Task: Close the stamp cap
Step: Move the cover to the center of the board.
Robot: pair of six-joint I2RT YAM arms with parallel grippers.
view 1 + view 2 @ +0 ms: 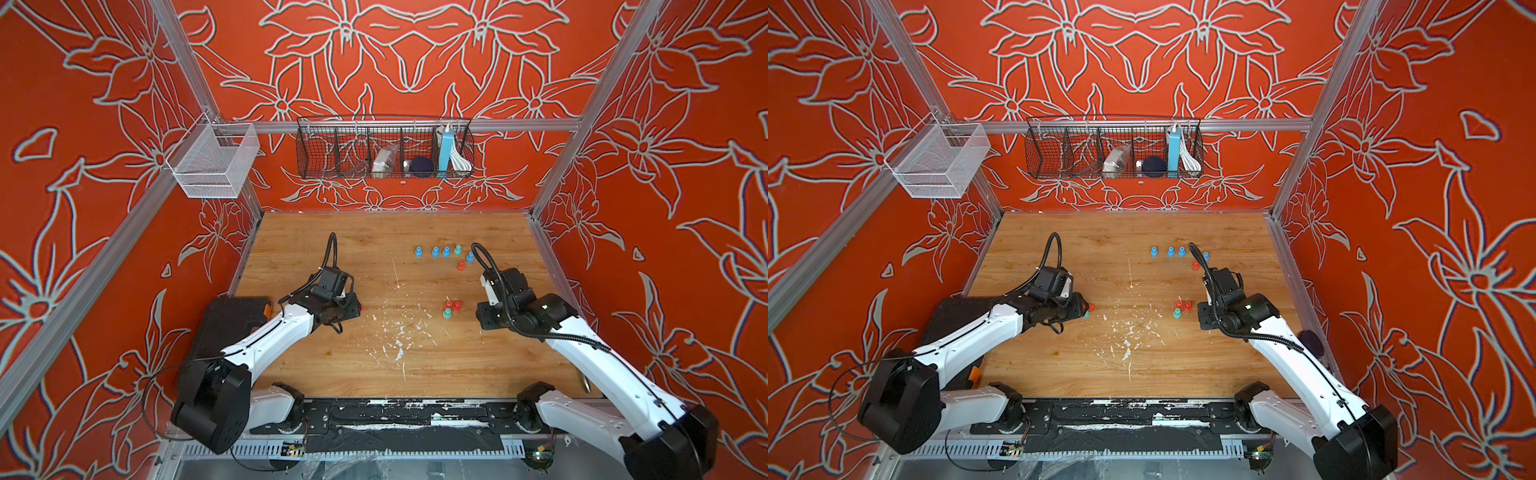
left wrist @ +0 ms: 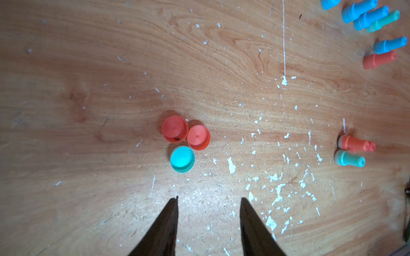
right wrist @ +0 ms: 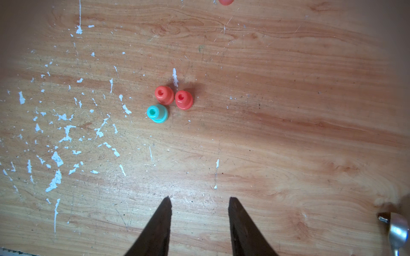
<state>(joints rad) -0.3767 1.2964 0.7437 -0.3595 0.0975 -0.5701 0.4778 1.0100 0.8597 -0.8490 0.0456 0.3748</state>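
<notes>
Our left arm (image 1: 270,332) reaches in from its base at the near edge of the worktop (image 1: 374,365). Its white forearm slants forward and inward, and its wrist is bent so the left gripper (image 2: 209,199) faces down at the wood. The two dark fingers (image 2: 168,221) stand clearly apart with only bare, paint-flecked board between them, so this gripper is parted and holds nothing.

Just ahead of its fingertips lie three loose caps, hollow side up. The teal cap (image 2: 182,159) is nearest, and the two red caps (image 2: 174,128) lie right behind it. All three are bunched so close that they look to be touching. In a top view they peek out just past the gripper's tip (image 1: 1090,308).

Our right arm (image 1: 582,357) comes in from the opposite near corner in much the same pose, forearm angled inward and wrist tipped over. The right gripper (image 3: 199,198) also has its fingers (image 3: 241,221) spread and is empty, touching nothing.

A little way ahead of those fingertips three uncapped stamps stand upright in a tight cluster. The teal stamp (image 3: 157,113) is nearest, with the two red stamps (image 3: 164,94) behind it. The stamps sit between our two grippers, closer to the right one.

Farther out, beyond the right gripper, stand the capped stamps (image 1: 435,251), mostly blue.
</notes>
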